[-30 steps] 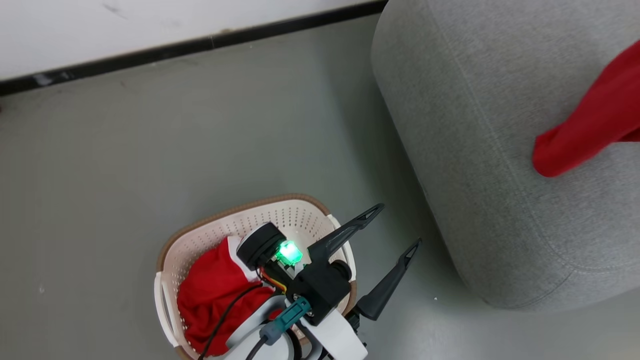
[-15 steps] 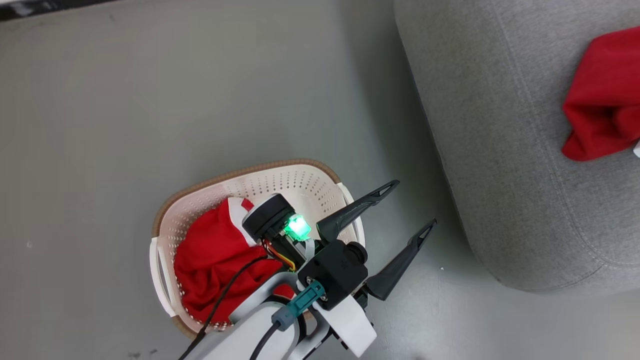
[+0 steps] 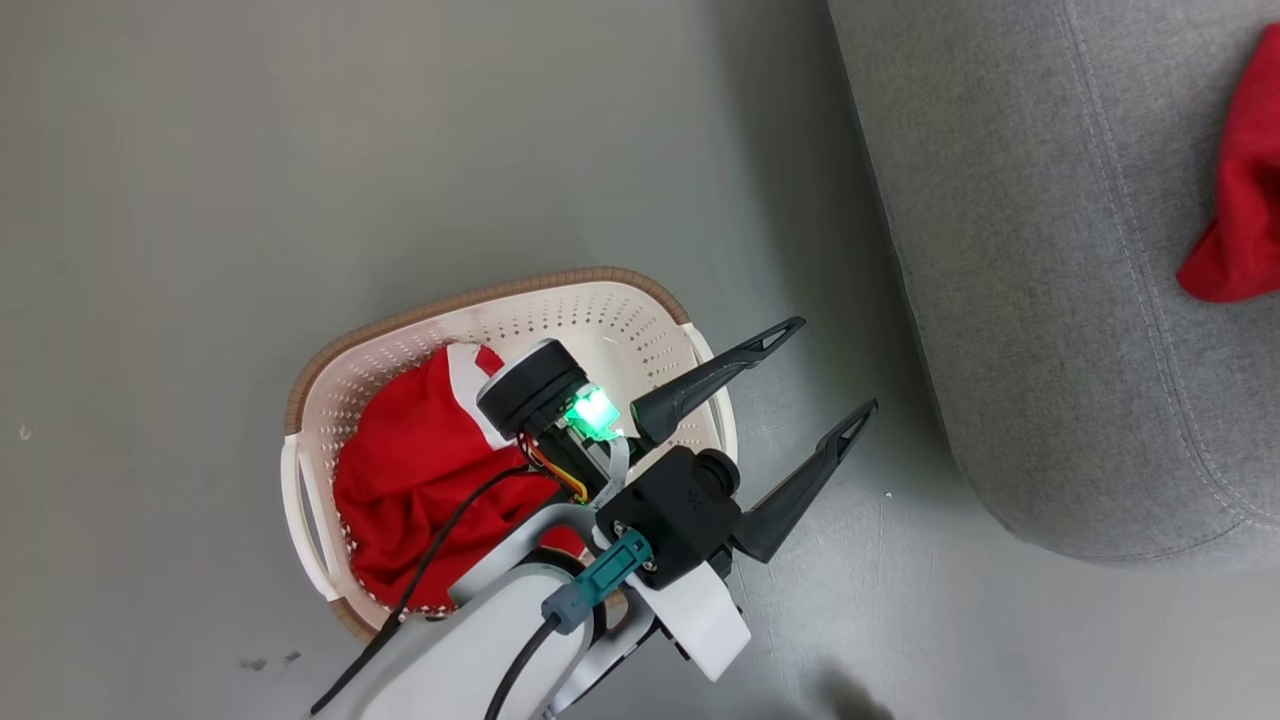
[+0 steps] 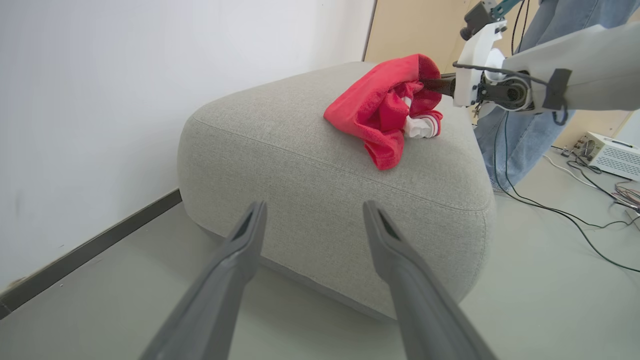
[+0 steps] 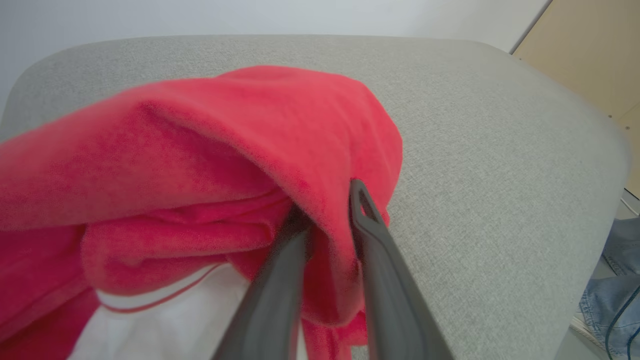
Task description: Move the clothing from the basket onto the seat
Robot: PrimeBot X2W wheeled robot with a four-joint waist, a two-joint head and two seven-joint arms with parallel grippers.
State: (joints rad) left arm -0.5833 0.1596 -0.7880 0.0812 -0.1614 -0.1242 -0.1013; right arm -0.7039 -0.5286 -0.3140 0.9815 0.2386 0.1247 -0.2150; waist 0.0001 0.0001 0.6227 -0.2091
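Observation:
A red garment of the clothing (image 3: pixel 420 490) lies crumpled in the cream basket (image 3: pixel 330 360) on the floor. My left gripper (image 3: pixel 828 372) hangs open and empty just right of the basket, between it and the grey seat (image 3: pixel 1050 250); its own view has the left gripper (image 4: pixel 314 212) facing the seat (image 4: pixel 325 165). A second red garment (image 4: pixel 385 105) with white trim rests on the seat top. My right gripper (image 5: pixel 327 205) is at that garment (image 5: pixel 225 130), jaws a little apart, a fold of red fabric still lying between them.
A person in jeans (image 4: pixel 525 125) stands behind the seat by my right arm. Cables (image 4: pixel 575 220) trail over the floor there beside a white box (image 4: pixel 612 155). A white wall with a dark skirting (image 4: pixel 90 250) runs left of the seat.
The head camera has swung, so basket and seat sit differently in the picture. The garment over the seat went from hanging stretched to lying bunched on the cushion. My left gripper stays open.

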